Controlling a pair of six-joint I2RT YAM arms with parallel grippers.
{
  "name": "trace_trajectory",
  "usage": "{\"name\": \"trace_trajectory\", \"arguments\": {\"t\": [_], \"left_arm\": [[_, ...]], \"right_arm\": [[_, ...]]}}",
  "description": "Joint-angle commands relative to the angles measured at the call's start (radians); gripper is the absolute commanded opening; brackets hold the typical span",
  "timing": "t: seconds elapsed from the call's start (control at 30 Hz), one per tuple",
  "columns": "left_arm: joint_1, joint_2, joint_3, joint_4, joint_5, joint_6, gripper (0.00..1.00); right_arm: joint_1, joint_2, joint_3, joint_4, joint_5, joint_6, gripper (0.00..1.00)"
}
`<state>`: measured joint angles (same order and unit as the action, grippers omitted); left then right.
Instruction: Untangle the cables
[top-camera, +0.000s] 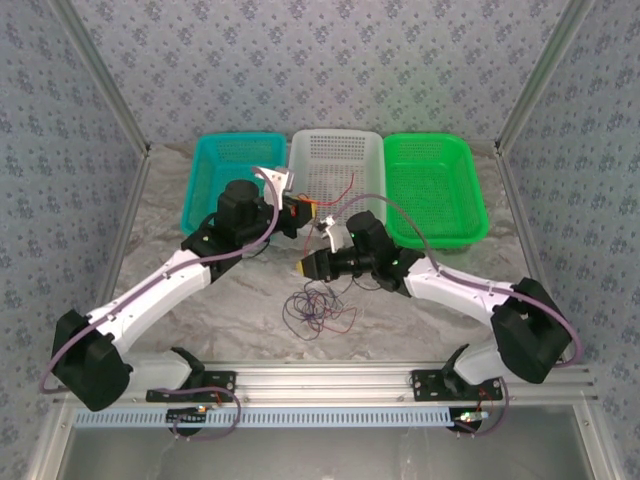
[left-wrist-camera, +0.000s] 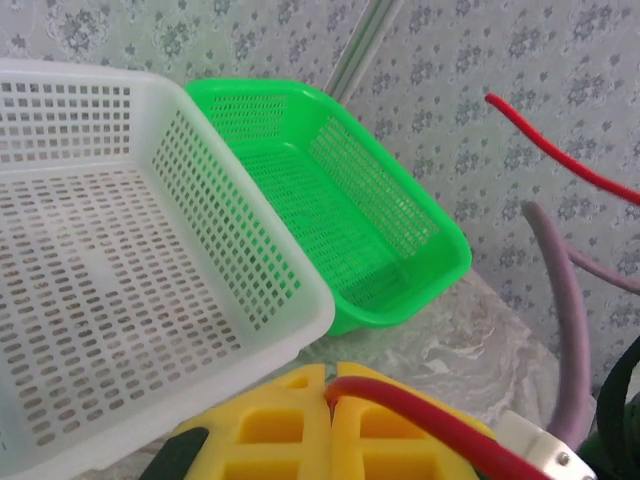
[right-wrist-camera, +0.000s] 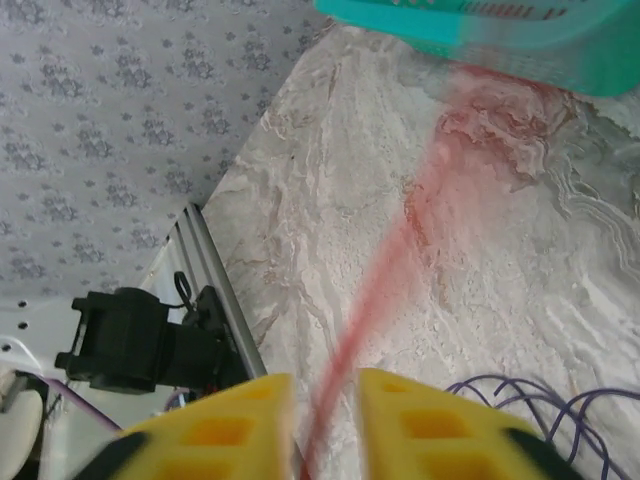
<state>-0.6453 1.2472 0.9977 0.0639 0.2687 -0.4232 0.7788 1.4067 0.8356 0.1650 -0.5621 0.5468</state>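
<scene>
My left gripper (top-camera: 296, 212) hovers at the front of the white basket (top-camera: 340, 150), and in the left wrist view its yellow fingers (left-wrist-camera: 290, 425) are shut (left-wrist-camera: 334, 392) on the red cable (left-wrist-camera: 430, 425). A free end of that cable (top-camera: 343, 188) rises over the white basket. My right gripper (top-camera: 305, 266) sits just below and is open (right-wrist-camera: 325, 400). A blurred stretch of the red cable (right-wrist-camera: 400, 250) runs through the gap between its fingers. A loose tangle of thin dark and purple wires (top-camera: 318, 308) lies on the marble table, also seen beside the right fingers (right-wrist-camera: 520, 400).
Three baskets line the back of the table: teal (top-camera: 205, 180), white, green (top-camera: 470, 190). The white basket's rim (left-wrist-camera: 300, 300) and the green basket (left-wrist-camera: 430, 250) are close to the left gripper. The teal basket (right-wrist-camera: 520, 40) lies ahead of the right gripper. An aluminium rail (top-camera: 320, 380) borders the near edge.
</scene>
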Motion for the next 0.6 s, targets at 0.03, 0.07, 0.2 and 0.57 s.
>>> {"name": "trace_trajectory", "arguments": {"t": [0.03, 0.07, 0.2, 0.57], "left_arm": [[0.026, -0.025, -0.034, 0.080, 0.003, -0.090, 0.03], [0.031, -0.024, -0.041, 0.090, 0.003, -0.111, 0.03], [0.057, -0.003, -0.057, 0.099, 0.004, -0.204, 0.03], [0.145, 0.087, -0.089, 0.148, 0.095, -0.475, 0.03]], "right_arm": [[-0.001, -0.076, -0.020, 0.009, 0.071, -0.033, 0.01], [0.000, -0.088, -0.026, 0.001, 0.090, -0.041, 0.00], [0.021, -0.150, -0.049, -0.064, 0.209, -0.096, 0.00], [0.184, -0.288, -0.096, -0.207, 0.716, -0.216, 0.00]]}}
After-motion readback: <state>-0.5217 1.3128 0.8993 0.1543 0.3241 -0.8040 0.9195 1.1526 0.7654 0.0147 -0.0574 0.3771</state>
